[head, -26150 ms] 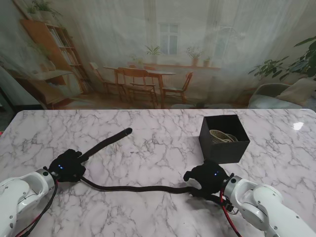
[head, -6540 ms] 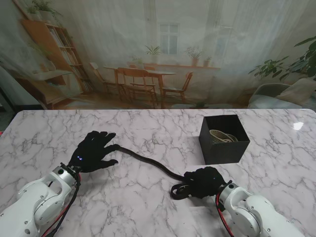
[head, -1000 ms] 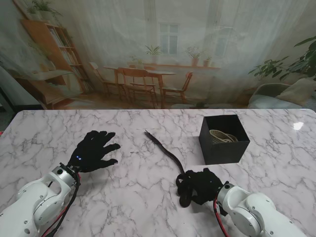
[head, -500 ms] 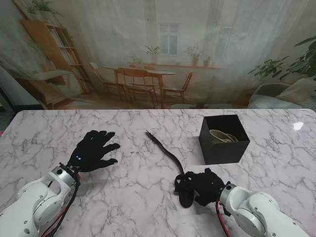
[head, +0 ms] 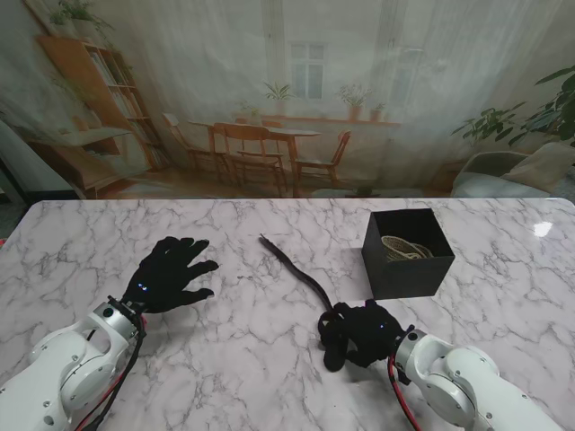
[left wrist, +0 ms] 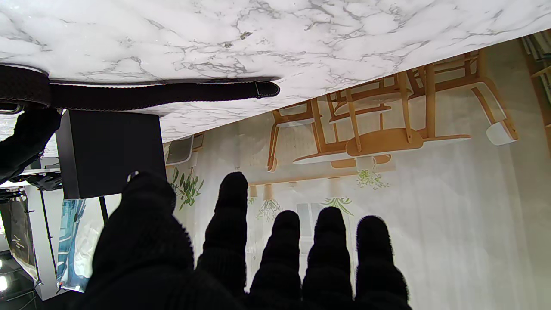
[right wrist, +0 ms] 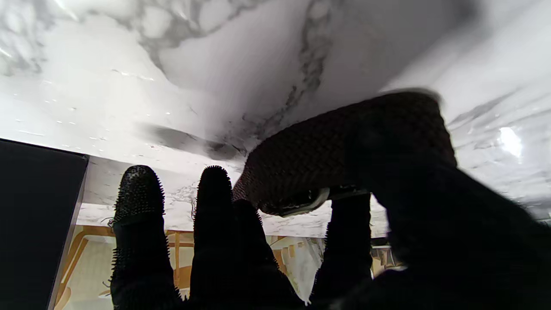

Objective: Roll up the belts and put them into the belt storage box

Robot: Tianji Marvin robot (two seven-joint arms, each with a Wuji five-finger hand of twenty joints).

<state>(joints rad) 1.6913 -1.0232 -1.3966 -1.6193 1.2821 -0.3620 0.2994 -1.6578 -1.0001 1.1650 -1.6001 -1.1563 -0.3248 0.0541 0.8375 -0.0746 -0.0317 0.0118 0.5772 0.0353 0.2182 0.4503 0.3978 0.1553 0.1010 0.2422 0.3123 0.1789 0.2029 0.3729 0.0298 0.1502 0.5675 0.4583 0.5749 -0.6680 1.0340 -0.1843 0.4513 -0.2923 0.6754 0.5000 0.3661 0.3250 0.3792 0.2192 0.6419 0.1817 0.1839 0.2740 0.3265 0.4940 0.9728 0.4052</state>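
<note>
A dark woven belt [head: 296, 271] lies on the marble table, its free tail pointing away from me toward the table's middle. Its near end is coiled under my right hand [head: 364, 332], which is partly open and closing on the coil [right wrist: 340, 150]; a pale buckle shows between the fingers in the right wrist view. The black belt storage box [head: 406, 254] stands just beyond that hand and holds a light-coloured rolled belt [head: 402, 248]. My left hand [head: 171, 274] is raised above the table at the left, fingers spread, holding nothing. The left wrist view shows the belt's tail [left wrist: 172, 91] and the box [left wrist: 109, 150].
The marble table [head: 108, 233] stretches wide on both sides. A printed backdrop of a room hangs behind its far edge. My white forearms enter from the near corners.
The belt's free tail has shortened and swung as my right hand rolled more of it in; over the last second the tail tip shifted slightly left. My left hand has risen and moved sideways.
</note>
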